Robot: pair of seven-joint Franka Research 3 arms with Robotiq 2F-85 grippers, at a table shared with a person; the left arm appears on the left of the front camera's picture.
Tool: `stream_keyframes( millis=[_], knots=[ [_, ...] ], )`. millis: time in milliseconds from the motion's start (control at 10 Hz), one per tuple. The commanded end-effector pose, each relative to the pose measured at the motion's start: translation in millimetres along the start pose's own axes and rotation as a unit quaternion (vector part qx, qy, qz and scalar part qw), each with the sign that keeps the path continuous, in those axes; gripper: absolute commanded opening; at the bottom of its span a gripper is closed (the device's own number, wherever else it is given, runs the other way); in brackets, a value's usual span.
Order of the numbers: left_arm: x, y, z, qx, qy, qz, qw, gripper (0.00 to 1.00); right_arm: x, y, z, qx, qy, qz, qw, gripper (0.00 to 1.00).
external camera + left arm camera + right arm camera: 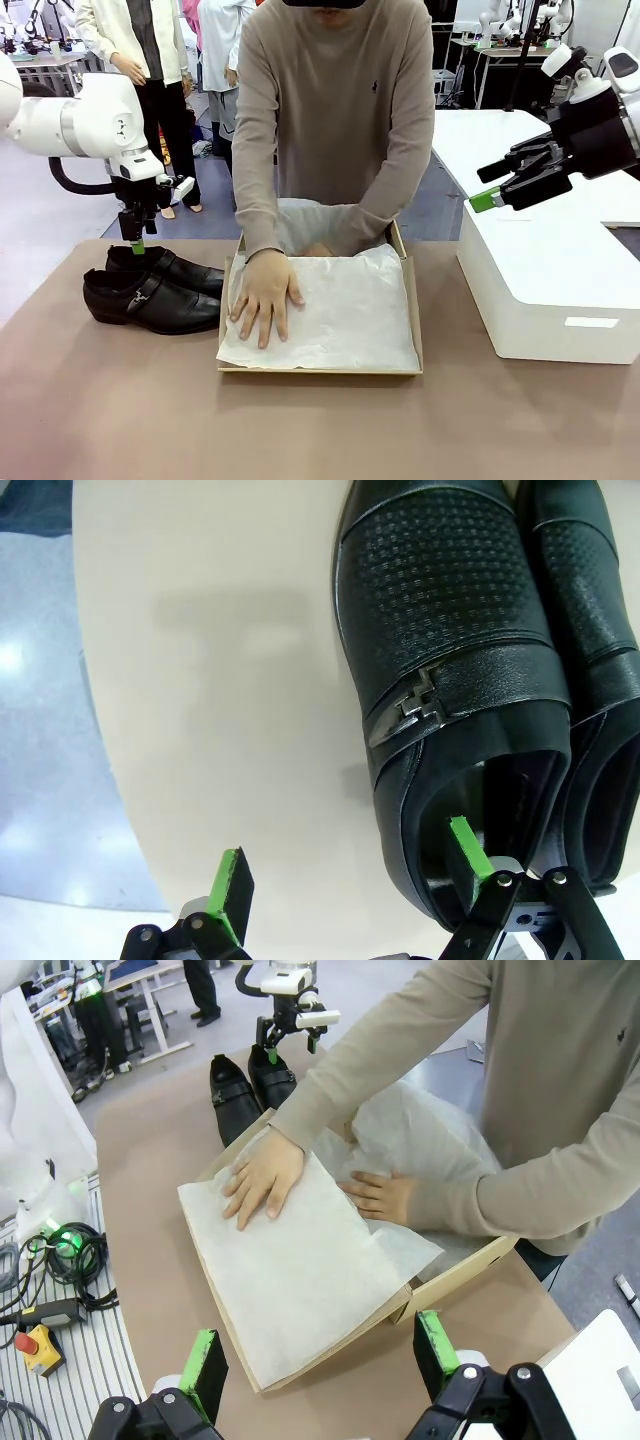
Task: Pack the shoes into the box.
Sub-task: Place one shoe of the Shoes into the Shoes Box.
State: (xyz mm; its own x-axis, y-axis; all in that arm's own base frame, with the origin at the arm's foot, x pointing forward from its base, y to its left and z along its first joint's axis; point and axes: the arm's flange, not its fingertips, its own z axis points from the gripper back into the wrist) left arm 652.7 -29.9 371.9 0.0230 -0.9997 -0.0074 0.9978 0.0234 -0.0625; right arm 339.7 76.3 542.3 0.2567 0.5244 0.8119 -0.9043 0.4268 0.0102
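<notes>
The two black shoes lie side by side on the table, left of the box, toes toward it. My left gripper hangs over the heel of the far shoe. In the left wrist view it stands open, with one green pad inside the opening of a shoe and the other pad outside its wall. The person presses both hands on the white tissue paper in the box. My right gripper is open and empty, high up at the right; it looks down on the box and the shoes.
A big white rounded block stands at the right of the brown table, under my right gripper. The person leans over the far edge behind the box. Other people stand at the back left.
</notes>
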Motion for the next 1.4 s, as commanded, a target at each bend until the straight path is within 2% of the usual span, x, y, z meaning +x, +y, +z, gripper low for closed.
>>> stream_keyframes(
  millis=[0, 1300],
  knots=[
    [-1, 6, 3, -0.01, 0.009, 0.009, 1.0, 1.0, 1, -4, -3, 0.004, -0.015, 0.015, 1.0, 1.0],
    [2, 14, -31, -0.059, 0.0, 0.01, 0.998, 1.0, 1, -4, -3, 0.004, -0.015, 0.015, 1.0, 1.0]
  ],
)
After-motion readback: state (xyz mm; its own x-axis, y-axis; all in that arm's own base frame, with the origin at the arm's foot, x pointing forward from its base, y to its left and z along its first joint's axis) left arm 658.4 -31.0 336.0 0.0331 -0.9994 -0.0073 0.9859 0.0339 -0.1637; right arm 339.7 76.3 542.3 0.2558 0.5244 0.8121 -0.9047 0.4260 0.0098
